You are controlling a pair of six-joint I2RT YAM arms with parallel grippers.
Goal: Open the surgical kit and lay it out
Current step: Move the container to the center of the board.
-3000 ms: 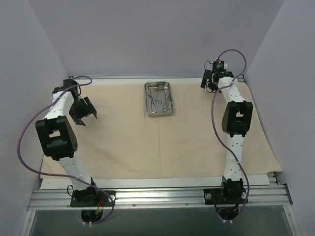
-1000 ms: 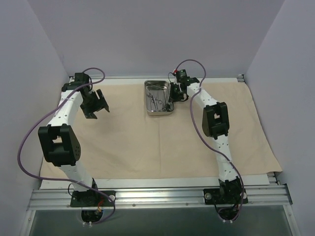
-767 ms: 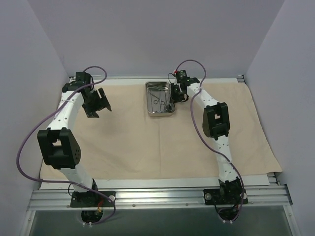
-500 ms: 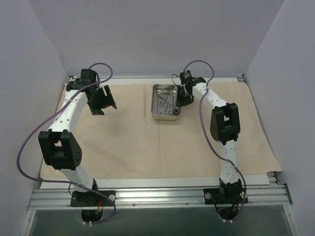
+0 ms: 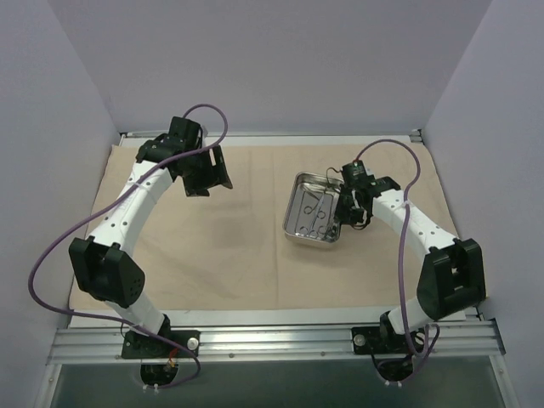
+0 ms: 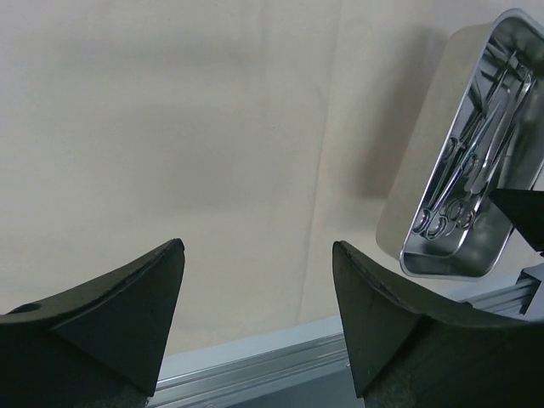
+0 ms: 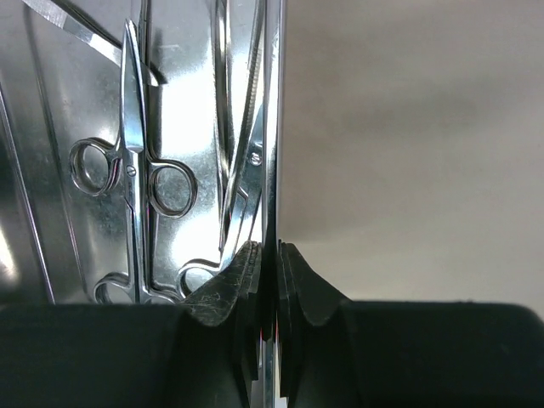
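Note:
The beige cloth wrap (image 5: 221, 246) lies spread flat over the table. Just above it, right of centre, hangs the shiny steel tray (image 5: 310, 241), slightly skewed. Several ring-handled instruments (image 5: 316, 212) lie inside it. My right gripper (image 5: 347, 212) is shut on the tray's right rim (image 7: 274, 127), one finger inside the wall and one outside. The scissors-like instruments (image 7: 132, 178) lie just beside that inner finger. My left gripper (image 5: 211, 180) hovers open over bare cloth (image 6: 170, 127) at the back left. Nothing is between its fingers. The tray (image 6: 408, 178) shows at the right in its wrist view.
An aluminium rail (image 5: 272, 340) runs along the near edge, with both arm bases bolted to it. Purple walls close in the left, right and back. A purple cable loops from each arm. The cloth's near edge stops just short of the rail (image 6: 255, 365).
The right gripper, shut on the rim, has carried the tray from the back centre to the right and toward the front. The left arm has swung right along the back, still open.

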